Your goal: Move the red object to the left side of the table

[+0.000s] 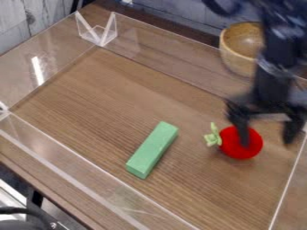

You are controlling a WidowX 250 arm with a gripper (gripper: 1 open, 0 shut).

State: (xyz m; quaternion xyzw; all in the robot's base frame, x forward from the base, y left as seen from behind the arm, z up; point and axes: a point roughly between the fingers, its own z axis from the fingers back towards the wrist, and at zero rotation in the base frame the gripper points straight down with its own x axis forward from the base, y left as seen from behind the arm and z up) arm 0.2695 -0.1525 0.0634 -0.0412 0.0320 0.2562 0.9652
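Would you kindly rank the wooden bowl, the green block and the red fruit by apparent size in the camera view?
1. Wooden bowl, though the arm hides part of it.
2. Green block.
3. Red fruit, partly covered by the open gripper.

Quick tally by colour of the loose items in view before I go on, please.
Red: 1, the red object, with one finger of the open gripper in front of it
Green: 1, the flat block
Wood-coloured: 1, the bowl
Total: 3
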